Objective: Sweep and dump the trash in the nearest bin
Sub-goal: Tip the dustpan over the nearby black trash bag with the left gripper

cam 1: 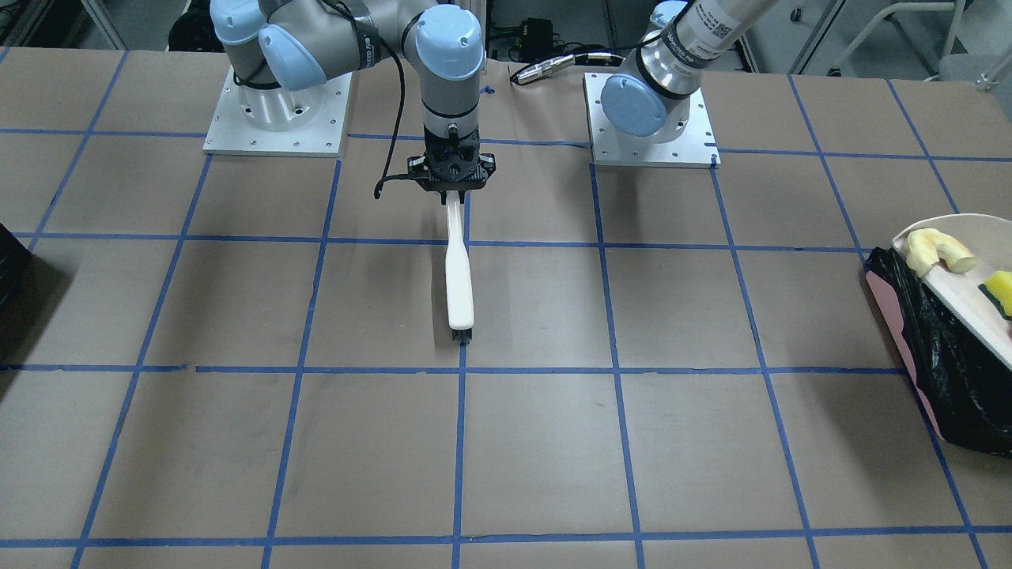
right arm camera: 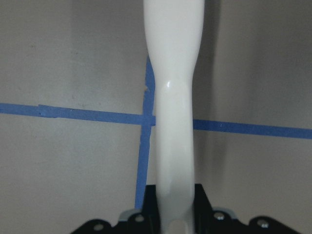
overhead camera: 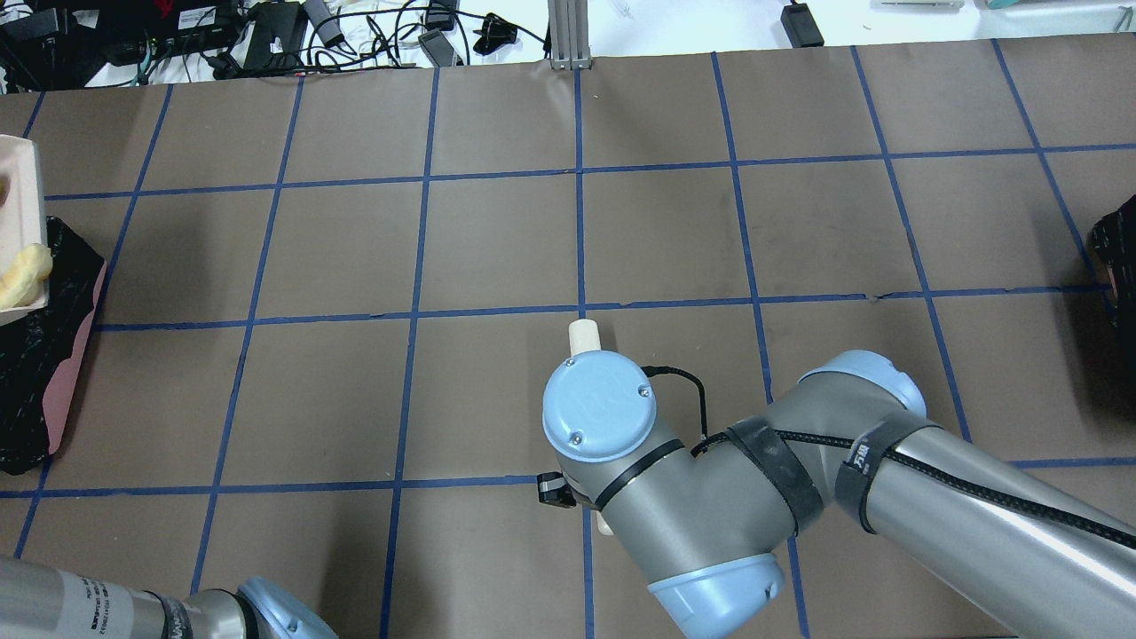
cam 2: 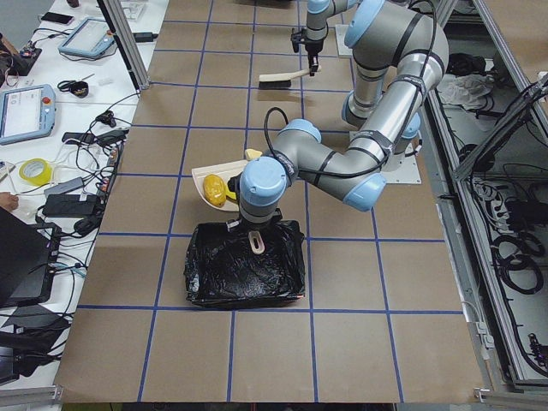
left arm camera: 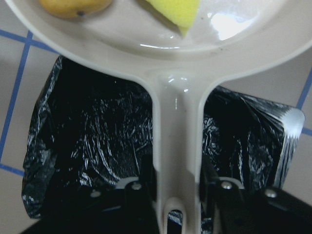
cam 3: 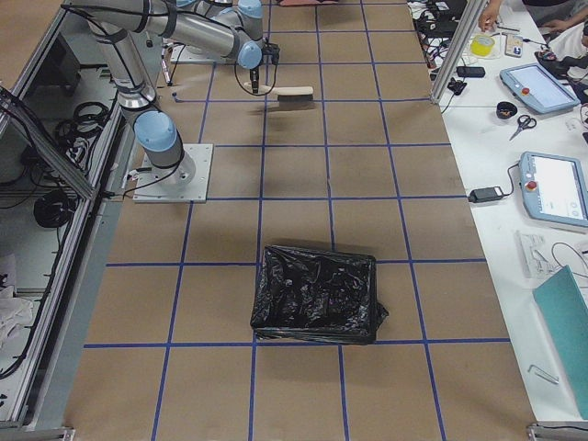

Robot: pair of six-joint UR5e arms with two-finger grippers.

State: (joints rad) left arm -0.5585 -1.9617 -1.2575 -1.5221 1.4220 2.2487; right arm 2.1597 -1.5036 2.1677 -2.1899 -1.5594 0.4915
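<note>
My left gripper (left arm camera: 175,195) is shut on the handle of the white dustpan (left arm camera: 176,122). It holds the pan above the bin (left arm camera: 87,146), a pinkish-red container (cam 1: 893,324) lined with a glossy black bag. The handle is over the bin's opening and the pan's tray reaches past its rim. In the pan lie the cream crescent (cam 1: 937,251), the yellow-green wedge (left arm camera: 178,9) and the orange-brown oval (left arm camera: 73,6). My right gripper (cam 1: 452,186) is shut on the white-handled brush (cam 1: 458,276) at mid-table, bristles toward the table.
A second black-lined container (cam 3: 317,294) stands at the table's end on my right, also in the overhead view (overhead camera: 1116,244). Both arm bases (cam 1: 277,118) sit on the brown, blue-taped table. Cables and devices (overhead camera: 266,35) lie beyond the far edge.
</note>
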